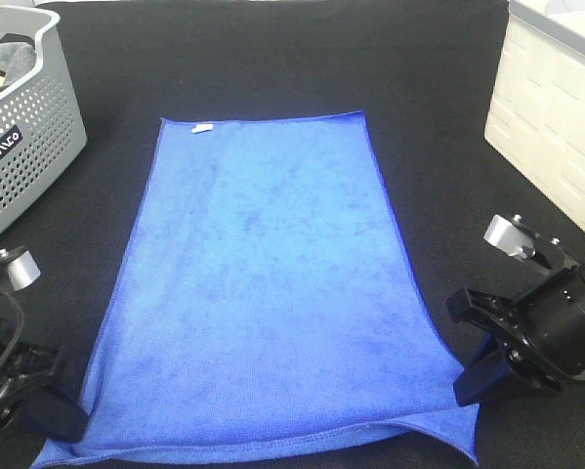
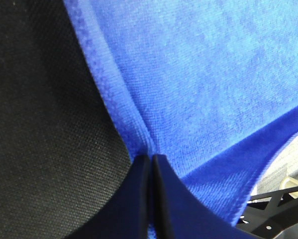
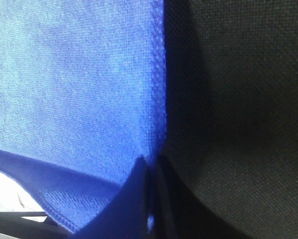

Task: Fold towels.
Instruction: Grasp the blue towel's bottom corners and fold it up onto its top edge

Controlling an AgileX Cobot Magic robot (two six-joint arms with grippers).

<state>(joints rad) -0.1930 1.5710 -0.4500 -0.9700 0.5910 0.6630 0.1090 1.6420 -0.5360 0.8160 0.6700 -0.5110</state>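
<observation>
A royal-blue fuzzy towel (image 1: 263, 283) lies spread flat on the black table, its small white tag (image 1: 202, 128) at the far edge. My left gripper (image 1: 62, 420) is shut on the towel's near-left corner; in the left wrist view its fingers (image 2: 139, 199) pinch the hem (image 2: 120, 119). My right gripper (image 1: 465, 376) is shut on the near-right corner; in the right wrist view its fingers (image 3: 139, 199) pinch the towel's edge (image 3: 156, 99). The near edge is lifted slightly, showing a fold under it (image 1: 272, 451).
A grey perforated basket (image 1: 28, 147) with grey cloth inside stands at the far left. A white quilted box (image 1: 556, 127) stands at the far right. The black table surface (image 1: 448, 195) surrounds the towel.
</observation>
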